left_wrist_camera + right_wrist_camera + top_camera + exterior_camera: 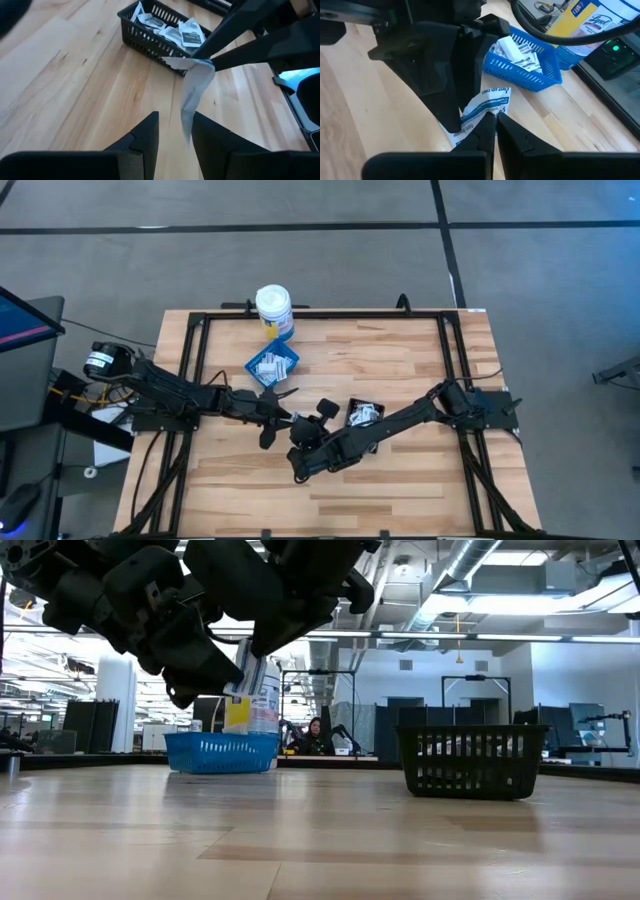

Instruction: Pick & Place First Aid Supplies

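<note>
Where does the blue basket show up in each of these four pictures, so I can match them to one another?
High view: the blue basket sits upper middle, just below the white bottle.
Low view: left of centre, in front of the bottle.
Left wrist view: not in it; only the black basket shows.
Right wrist view: upper right of centre, beside the bottle's yellow label.
Shared landmark: the white bottle.
</note>
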Robot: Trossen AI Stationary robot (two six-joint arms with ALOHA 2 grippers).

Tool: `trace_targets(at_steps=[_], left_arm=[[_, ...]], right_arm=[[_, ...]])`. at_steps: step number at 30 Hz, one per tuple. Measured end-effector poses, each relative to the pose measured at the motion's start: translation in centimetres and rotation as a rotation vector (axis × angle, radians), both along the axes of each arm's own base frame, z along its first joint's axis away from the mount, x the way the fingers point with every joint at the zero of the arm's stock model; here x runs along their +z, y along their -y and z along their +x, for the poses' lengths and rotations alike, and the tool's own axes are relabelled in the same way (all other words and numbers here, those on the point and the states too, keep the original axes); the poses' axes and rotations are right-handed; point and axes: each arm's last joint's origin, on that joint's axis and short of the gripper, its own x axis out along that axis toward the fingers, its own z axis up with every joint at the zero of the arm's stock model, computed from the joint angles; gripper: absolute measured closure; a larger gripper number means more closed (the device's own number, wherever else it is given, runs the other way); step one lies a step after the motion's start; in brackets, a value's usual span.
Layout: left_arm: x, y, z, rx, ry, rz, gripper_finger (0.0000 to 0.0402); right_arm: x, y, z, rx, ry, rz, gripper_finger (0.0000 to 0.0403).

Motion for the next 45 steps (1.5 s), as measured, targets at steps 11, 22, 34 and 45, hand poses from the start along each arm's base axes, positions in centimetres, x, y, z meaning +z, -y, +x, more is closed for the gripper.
trace_targets(at_steps=[11, 22, 34, 45], left_arm=[[0.1, 0.0, 0.0, -0.009, 0.017, 0.033, 0.0318], [0.1, 0.0, 0.0, -0.017, 0.019, 0.059, 0.0391], [-0.8, -1.1, -0.3, 0.283, -0.073, 0.187, 0.0394], [1.9, -4.7, -2.0, 0.649, -0.02, 0.365, 0.0394]], right_arm=[[-0.2, 0.9, 0.4, 0.041, -0.04, 0.112, 0.0389], [-0.2, 1.3, 0.5, 0.048, -0.059, 0.111, 0.0337], [-0.7, 0.7, 0.2, 0.145, -0.153, 0.259, 0.031], [-0.7, 0.8, 0.2, 0.141, -0.147, 0.256, 0.031]])
